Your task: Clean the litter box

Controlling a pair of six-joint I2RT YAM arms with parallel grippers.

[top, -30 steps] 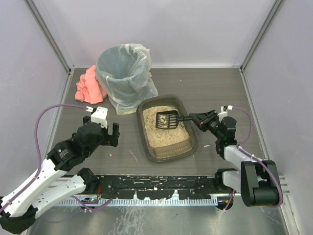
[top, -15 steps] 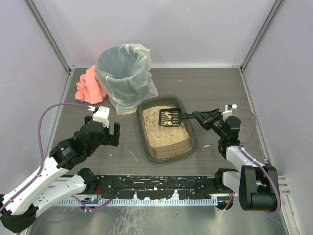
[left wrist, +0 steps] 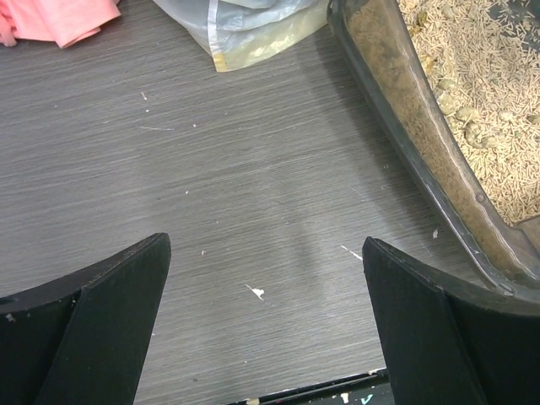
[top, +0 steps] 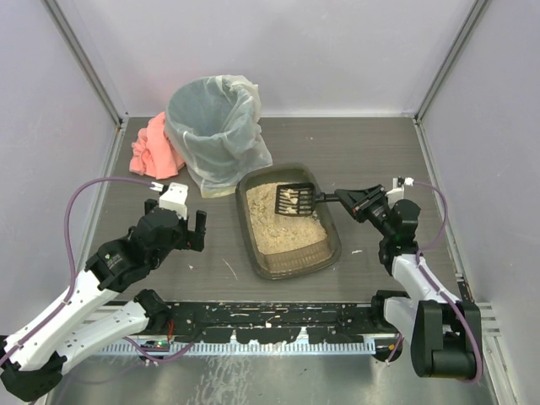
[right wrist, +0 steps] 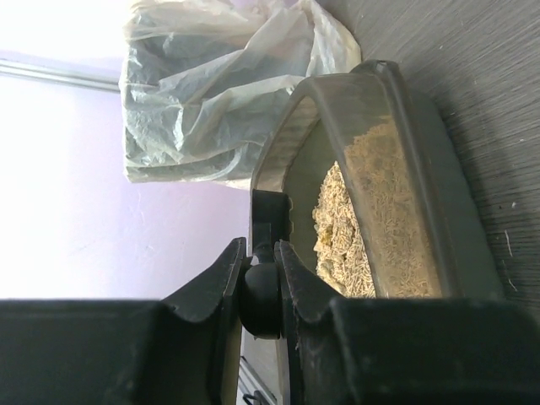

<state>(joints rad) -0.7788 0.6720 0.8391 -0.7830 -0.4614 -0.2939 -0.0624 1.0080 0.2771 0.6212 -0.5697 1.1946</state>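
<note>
Right gripper (top: 349, 201): sitting right of centre in the top view, fingers closing tight on the handle of the scoop; in the wrist view (right wrist: 260, 263) the round black handle is filling the gap between them.
Scoop (top: 295, 200): black, slotted, reaching left from the right gripper over the upper right part of the litter, carrying a few pale clumps; can't tell whether it is touching the litter.
Litter box (top: 291, 268): lying at centre of the top view on the table (top: 371, 152), dark translucent tray holding beige litter, its upper left corner just beside the bin.
Left gripper (top: 191, 231): hanging over bare table left of the litter box, fingers spread wide and holding nothing (left wrist: 266, 246); box wall showing at the right edge of the wrist view.
Bin (top: 215, 126): standing upper left of centre, whitish liner draping over its rim.
Pink cloth (top: 152, 148): lying left of the bin, touching it.
</note>
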